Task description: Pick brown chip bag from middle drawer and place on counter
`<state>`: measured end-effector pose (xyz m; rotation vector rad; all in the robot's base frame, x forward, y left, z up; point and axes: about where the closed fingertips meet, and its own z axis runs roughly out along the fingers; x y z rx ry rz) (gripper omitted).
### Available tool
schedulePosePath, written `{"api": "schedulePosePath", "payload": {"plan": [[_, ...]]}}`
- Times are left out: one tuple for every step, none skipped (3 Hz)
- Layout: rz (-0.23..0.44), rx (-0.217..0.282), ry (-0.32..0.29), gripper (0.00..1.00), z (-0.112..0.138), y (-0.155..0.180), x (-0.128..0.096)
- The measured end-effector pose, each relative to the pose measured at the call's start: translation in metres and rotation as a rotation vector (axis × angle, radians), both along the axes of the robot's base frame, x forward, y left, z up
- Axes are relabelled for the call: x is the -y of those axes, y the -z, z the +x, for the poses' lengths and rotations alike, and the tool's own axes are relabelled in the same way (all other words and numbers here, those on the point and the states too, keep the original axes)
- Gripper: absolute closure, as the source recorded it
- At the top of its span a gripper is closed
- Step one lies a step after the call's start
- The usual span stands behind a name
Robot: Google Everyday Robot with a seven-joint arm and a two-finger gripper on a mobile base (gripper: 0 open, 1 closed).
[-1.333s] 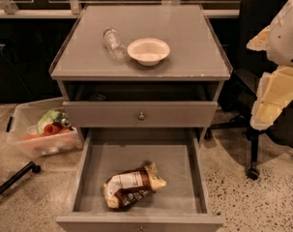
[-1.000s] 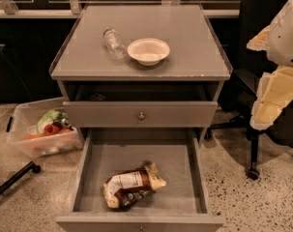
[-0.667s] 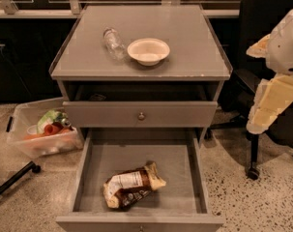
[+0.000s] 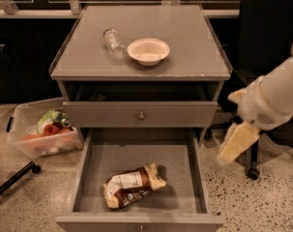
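The brown chip bag (image 4: 131,185) lies on its side on the floor of the open middle drawer (image 4: 184,175), toward the front and left of centre. Its white label faces up and its cream crimped end points right. The counter (image 4: 184,37) above holds a white bowl and a clear bottle. My gripper (image 4: 236,142) hangs at the end of the white arm, outside the drawer and just right of its right wall. It is above floor level and well apart from the bag.
A white bowl (image 4: 148,50) and a clear plastic bottle (image 4: 113,42) sit on the counter. The upper drawer front (image 4: 141,115) with its knob stands slightly ajar. A clear bin (image 4: 42,132) of items sits on the floor at left. A black office chair (image 4: 267,37) stands at right.
My arm has swung left and down, from the right edge of the view toward the drawer's right side. The bag, bowl and bottle have not moved.
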<state>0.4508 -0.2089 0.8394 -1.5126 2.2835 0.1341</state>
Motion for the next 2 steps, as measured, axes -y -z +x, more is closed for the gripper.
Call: {"api": "schedulePosePath", "payload": {"plan": [[0.019,-0.015,0.096,0.0,-0.016,0.06,-0.015],[0.041,-0.041,0.192,0.0,-0.024,0.093,-0.02]]}}
